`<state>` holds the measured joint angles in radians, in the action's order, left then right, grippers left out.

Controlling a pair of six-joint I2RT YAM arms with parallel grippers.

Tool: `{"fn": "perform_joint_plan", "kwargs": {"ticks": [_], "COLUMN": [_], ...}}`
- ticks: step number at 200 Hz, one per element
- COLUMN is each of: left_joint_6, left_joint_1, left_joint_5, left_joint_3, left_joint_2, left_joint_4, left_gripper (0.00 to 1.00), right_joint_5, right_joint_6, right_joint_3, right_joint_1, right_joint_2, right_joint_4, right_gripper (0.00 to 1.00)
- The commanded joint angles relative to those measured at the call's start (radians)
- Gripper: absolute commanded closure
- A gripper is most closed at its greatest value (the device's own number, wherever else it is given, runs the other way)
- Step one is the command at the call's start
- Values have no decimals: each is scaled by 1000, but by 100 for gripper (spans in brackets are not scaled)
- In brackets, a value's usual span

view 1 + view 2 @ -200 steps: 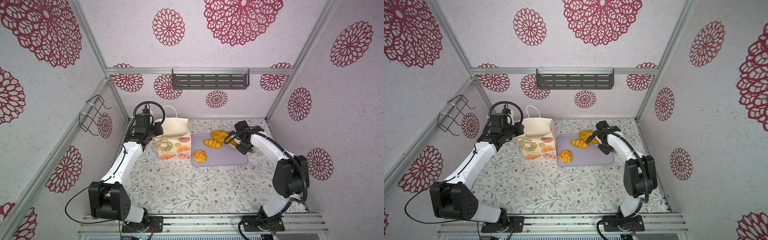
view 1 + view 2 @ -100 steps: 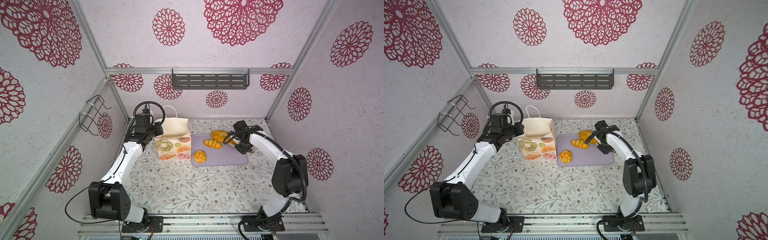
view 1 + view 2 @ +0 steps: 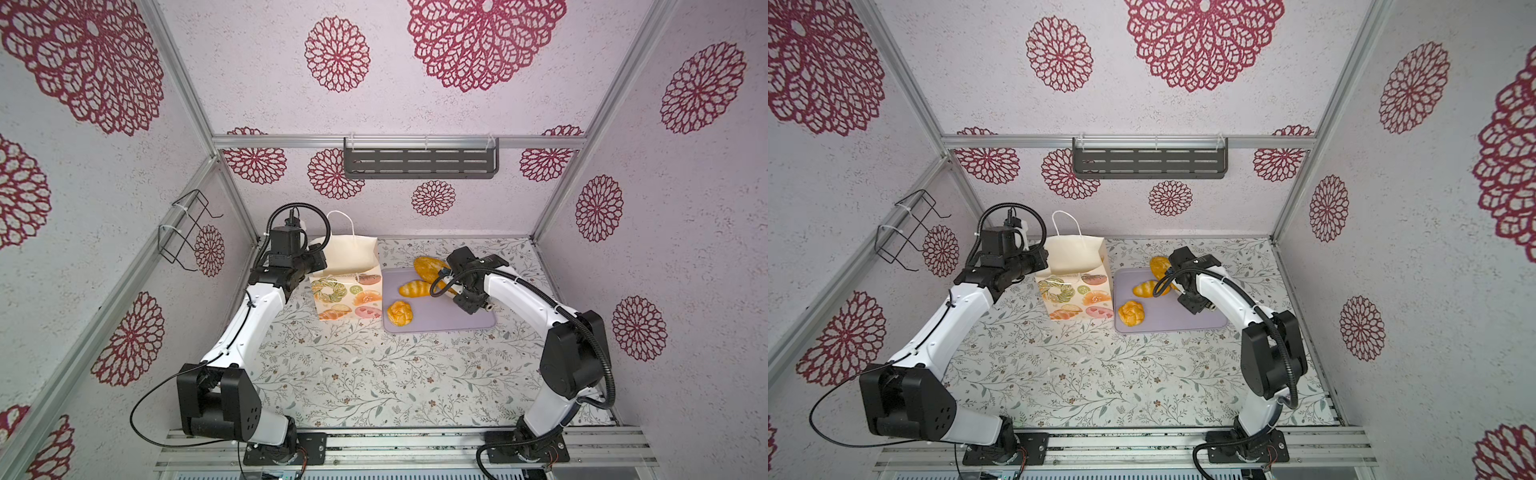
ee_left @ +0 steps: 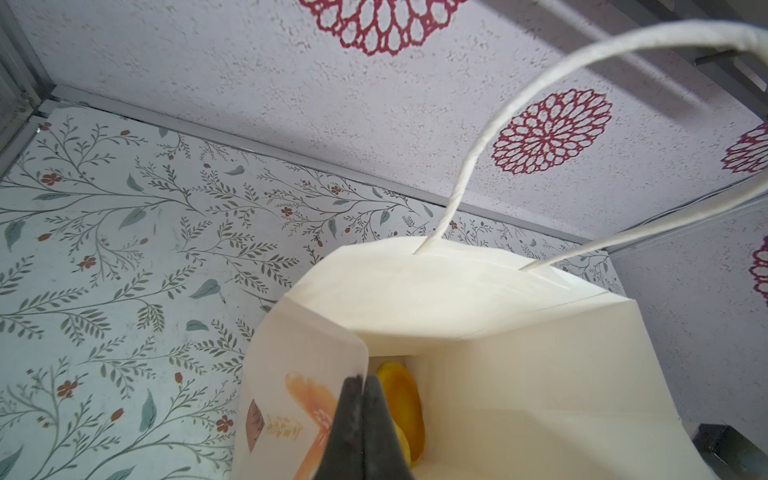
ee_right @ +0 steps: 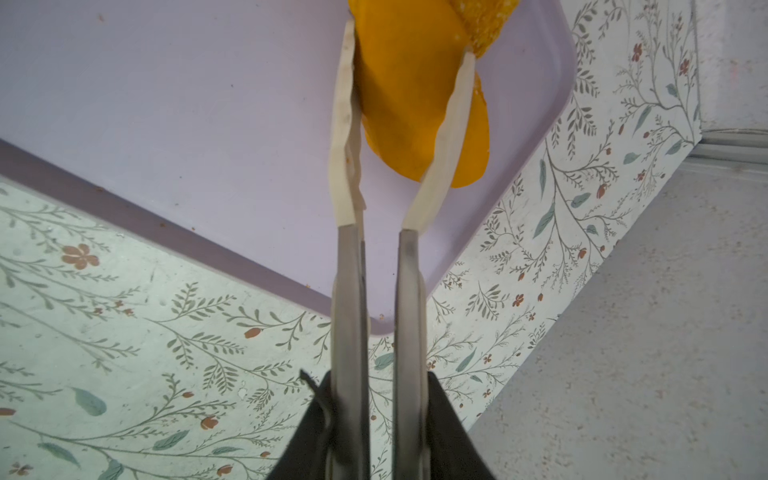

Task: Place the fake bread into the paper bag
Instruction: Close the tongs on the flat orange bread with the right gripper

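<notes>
The left wrist view gives you what the top views do not. The left hand (image 4: 362,380) is clenched on the rim of the side wall of the cream paper bag with white cord handles (image 4: 478,316), and a yellow-orange toy bread (image 4: 401,401) lies deep inside the bag.

The right wrist view shows you the right hand (image 5: 409,41) grasping a smooth orange oval toy loaf (image 5: 399,104) between its pale fingers (image 5: 341,124), over the flat lilac rectangular tray (image 5: 166,124). A second orange piece (image 5: 480,137) lies just behind. From above the wrist hides these fingertips, so you cannot tell which loaf it is.

In a top view the left arm (image 3: 249,328) reaches to the 9 o'clock side of the bag. The right arm (image 3: 519,297) bends over the tray's 3 o'clock side, its hand pointing toward 10 o'clock.

The bag stands upright on the floral surface (image 3: 353,374), just beside the tray's 9 o'clock edge. A ribbed golden long loaf (image 3: 415,288) lies left of the tray's middle, a round knotted bun (image 3: 400,312) at its 7 o'clock corner, and a large oval loaf (image 3: 428,266) over its 12 o'clock edge.
</notes>
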<state>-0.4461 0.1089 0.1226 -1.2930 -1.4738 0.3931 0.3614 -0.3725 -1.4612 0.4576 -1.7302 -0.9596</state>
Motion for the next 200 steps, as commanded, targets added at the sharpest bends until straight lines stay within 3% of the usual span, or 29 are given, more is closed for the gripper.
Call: {"fn": "perform_joint_plan", "kwargs": {"ticks": [1,200], "left_joint_6": [5,10], "left_joint_1": [18,28], "left_joint_5": [25,10], "left_joint_3": [3,8], "left_joint_2": [6,20], "left_joint_4": [21,22], "left_gripper": [100,100], "right_joint_5": [-14,-167], "right_joint_6": [44,175], "right_joint_3": [2,32], "right_joint_1": [14,64], "right_joint_2": [82,295], "right_joint_4": [-31,33], "right_gripper": [74,74]}}
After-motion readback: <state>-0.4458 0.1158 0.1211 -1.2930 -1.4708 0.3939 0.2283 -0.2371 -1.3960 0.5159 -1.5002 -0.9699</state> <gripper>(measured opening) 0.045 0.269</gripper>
